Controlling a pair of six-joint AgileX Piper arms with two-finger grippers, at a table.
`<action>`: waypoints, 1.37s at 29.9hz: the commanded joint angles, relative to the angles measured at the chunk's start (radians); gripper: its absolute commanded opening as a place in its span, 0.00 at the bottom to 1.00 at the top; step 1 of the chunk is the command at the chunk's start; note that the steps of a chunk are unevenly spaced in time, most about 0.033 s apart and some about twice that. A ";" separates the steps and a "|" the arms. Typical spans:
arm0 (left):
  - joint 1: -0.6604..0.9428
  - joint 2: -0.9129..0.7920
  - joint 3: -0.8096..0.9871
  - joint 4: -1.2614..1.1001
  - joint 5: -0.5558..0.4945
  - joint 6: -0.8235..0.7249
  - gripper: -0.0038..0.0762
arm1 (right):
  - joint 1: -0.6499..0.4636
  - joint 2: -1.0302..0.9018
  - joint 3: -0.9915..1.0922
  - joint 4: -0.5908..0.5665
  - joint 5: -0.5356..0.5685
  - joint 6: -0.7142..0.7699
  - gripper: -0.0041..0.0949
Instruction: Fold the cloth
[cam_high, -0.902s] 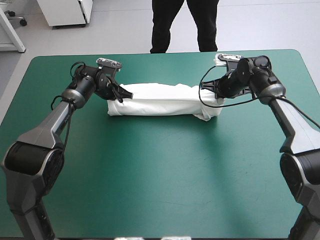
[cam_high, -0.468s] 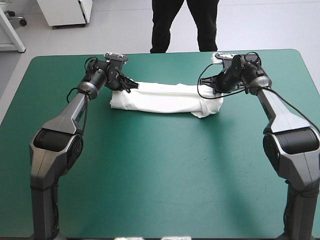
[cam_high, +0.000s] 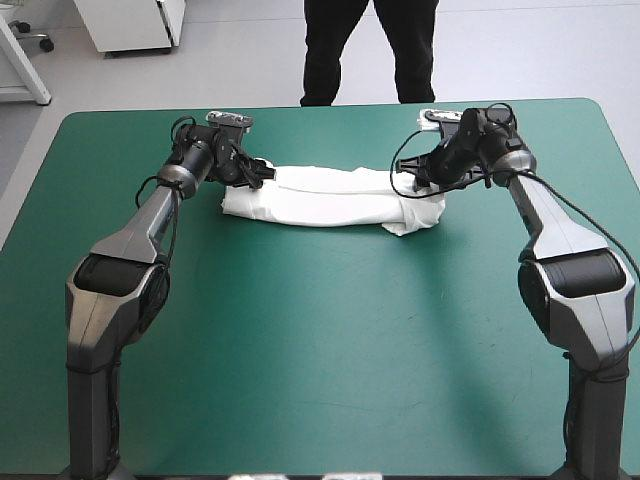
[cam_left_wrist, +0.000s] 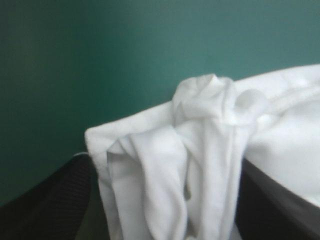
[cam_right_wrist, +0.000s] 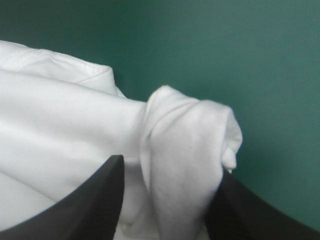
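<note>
1. Table, teal-green cover (cam_high: 320, 350): we log it under every other entry.
2. T-shirt (cam_high: 330, 200): white, folded into a long bundle lying left to right on the table's far half.
3. Left gripper (cam_high: 262, 172): at the bundle's left end, far side. Its black fingers (cam_left_wrist: 45, 205) are opening around a bunched fold of cloth.
4. Right gripper (cam_high: 415, 186): at the right end. Its fingers (cam_right_wrist: 95, 200) are opening around a rolled fold, though we cannot see their tips.

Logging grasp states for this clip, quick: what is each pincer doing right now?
Left pincer: opening on the T-shirt, around one bunched end.
Right pincer: opening on the T-shirt, around the other end.
</note>
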 joint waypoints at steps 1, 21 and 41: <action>-0.004 -0.100 -0.068 0.013 0.059 0.002 0.76 | -0.006 -0.070 -0.099 -0.013 0.038 -0.014 0.53; -0.144 -0.175 -0.088 -0.305 -0.001 0.190 0.04 | -0.006 -0.137 -0.205 -0.056 0.147 0.020 0.53; -0.224 0.003 -0.086 -0.333 -0.037 0.197 0.04 | -0.006 -0.137 -0.205 -0.054 0.151 0.020 0.53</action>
